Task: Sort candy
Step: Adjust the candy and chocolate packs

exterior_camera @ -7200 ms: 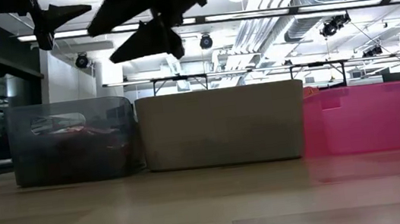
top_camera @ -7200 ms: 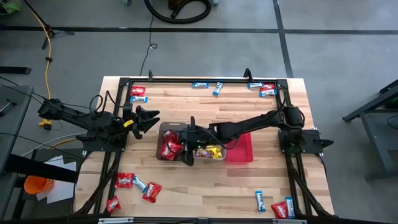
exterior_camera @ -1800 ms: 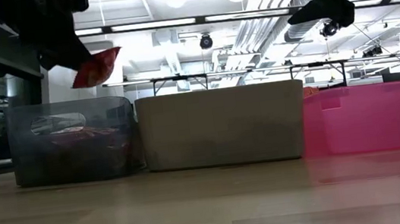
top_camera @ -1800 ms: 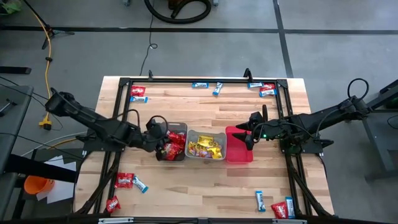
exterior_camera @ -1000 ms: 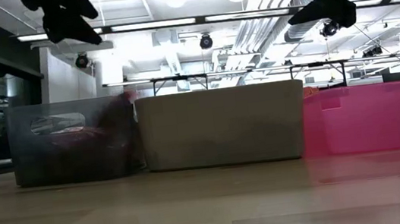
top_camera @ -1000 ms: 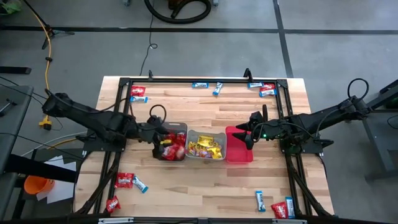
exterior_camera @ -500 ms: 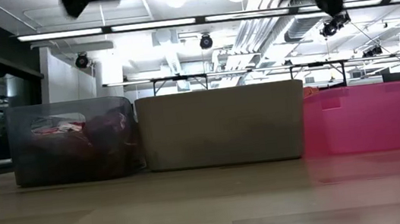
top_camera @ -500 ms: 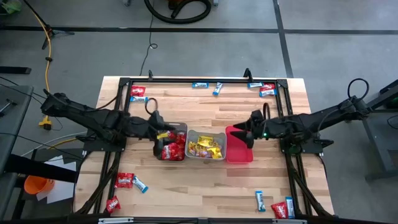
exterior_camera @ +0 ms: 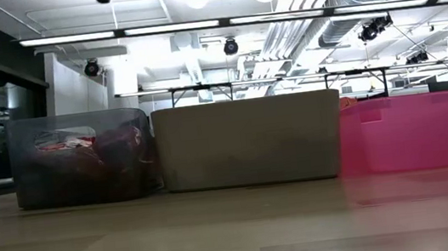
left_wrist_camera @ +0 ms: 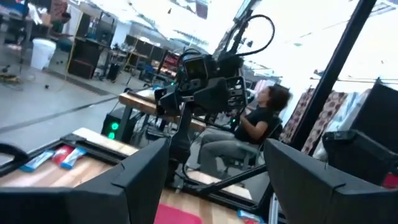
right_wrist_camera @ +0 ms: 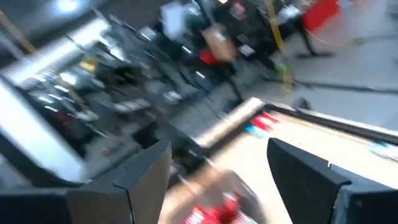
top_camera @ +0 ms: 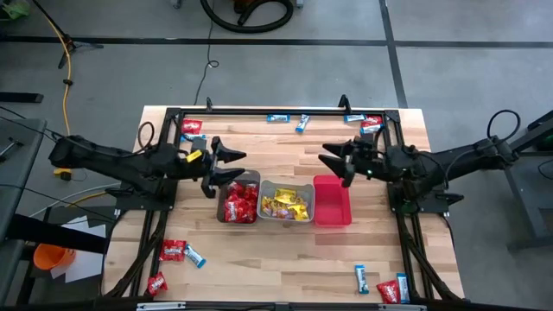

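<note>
While both arms hang raised over the middle of the desk (top_camera: 285, 250), the nearest unsorted candy lies along the front edge: a red packet (top_camera: 172, 251) with a blue-and-white bar (top_camera: 193, 256) beside it and another red one (top_camera: 156, 283) at the front left, and a blue bar (top_camera: 361, 278) with two more pieces (top_camera: 393, 289) at the front right. Further in sit three bins in a row, the brown bin (top_camera: 238, 203) heaped with red packets, the grey bin (top_camera: 287, 202) holding yellow packets, the pink bin (top_camera: 332, 201) looking bare from above. The left pincer (top_camera: 226, 166) hovers just behind the brown bin, fingers spread and holding nothing; the right pincer (top_camera: 334, 162) hovers behind the pink bin, likewise spread and bare. Beyond them, more bars and red packets lie along the back rail (top_camera: 276, 110).

My judgement is that the step in hand is reaching for the next piece. Done well, each arm takes the scatter on its own side, comes down squarely over one wrapper with its fingers astride the narrow width, and lifts clear of the bin walls before crossing.

Only the high view shows the loose candy and both pincers whole. The low view shows the bin walls side on, red showing through the brown one (exterior_camera: 82, 156), and just slivers of the arms at its upper edge. The left wrist view alone shows the right arm's wrist (left_wrist_camera: 202, 78) head-on and a seated person (left_wrist_camera: 252, 127) beyond the desk
</note>
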### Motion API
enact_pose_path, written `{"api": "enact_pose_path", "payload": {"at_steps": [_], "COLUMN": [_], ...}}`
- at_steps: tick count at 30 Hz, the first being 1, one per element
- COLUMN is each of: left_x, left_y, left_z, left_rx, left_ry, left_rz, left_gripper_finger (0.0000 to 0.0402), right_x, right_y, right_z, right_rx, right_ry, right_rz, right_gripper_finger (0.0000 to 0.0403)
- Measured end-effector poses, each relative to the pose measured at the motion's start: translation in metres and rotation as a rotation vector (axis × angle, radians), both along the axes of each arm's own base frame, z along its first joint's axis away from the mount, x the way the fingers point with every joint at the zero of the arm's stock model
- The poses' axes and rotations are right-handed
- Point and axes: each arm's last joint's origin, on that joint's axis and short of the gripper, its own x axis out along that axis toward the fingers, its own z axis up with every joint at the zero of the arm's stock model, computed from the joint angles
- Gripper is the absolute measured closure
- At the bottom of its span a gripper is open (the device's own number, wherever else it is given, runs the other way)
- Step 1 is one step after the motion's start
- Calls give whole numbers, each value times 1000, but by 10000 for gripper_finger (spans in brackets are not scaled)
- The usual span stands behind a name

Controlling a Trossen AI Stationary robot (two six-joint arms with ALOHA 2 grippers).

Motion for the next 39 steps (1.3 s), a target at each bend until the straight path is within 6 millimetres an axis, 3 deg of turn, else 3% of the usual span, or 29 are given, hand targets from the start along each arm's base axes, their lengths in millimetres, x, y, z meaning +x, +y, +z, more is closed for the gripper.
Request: {"api": "enact_pose_path", "payload": {"at_steps": [5, 9, 13, 17, 22, 28, 32, 39], "left_x": [-7, -8, -6, -5, -5, -7, -8, -10], "left_y": [2, 3, 7, 15, 30, 48, 57, 65], "left_z": [-4, -5, -8, -12, -18, -25, -26, -27], "left_rx": [5, 46, 56, 60, 51, -53, -125, -170], "left_ry": [52, 67, 95, 140, 202, 250, 247, 242], "left_rz": [25, 49, 84, 128, 205, 293, 351, 393], "left_gripper_finger": [149, 149, 149, 149, 149, 149, 149, 149], "right_x": [18, 36, 48, 46, 24, -24, -49, -77], "right_y": [-9, -32, -68, -121, -201, -284, -314, -337], "right_z": [-4, -9, -16, -32, -59, -92, -115, -155], "right_rx": [25, 111, 202, 279, 396, 564, 647, 812], "right_ry": [235, 419, 598, 757, 886, 888, 895, 984], "right_rz": [-106, -265, -409, -519, -581, -661, -724, -799], "right_gripper_finger": [142, 142, 142, 142, 142, 142, 142, 142]}}
